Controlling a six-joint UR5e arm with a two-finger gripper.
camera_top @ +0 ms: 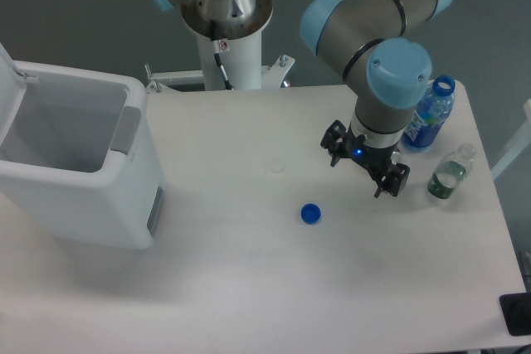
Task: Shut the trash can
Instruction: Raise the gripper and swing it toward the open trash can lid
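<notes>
The trash can (pixel 79 196) is a large white boxy bin at the table's left side, and its top stands open so the empty inside shows. Its white lid (pixel 7 80) is tilted up at the far left edge of the view. A grey latch strip (pixel 124 128) sits on the rim facing the table's middle. My gripper (pixel 367 163) hangs over the right half of the table, well apart from the bin. It points down, open, with nothing between its black fingers (pixel 334 140).
A blue bottle cap (pixel 311 214) lies near the table's middle, left of and below the gripper. A blue-labelled bottle (pixel 429 118) with a blue cap and a small clear bottle (pixel 448 173) stand at the right edge. The arm's white base (pixel 228 39) rises at the back.
</notes>
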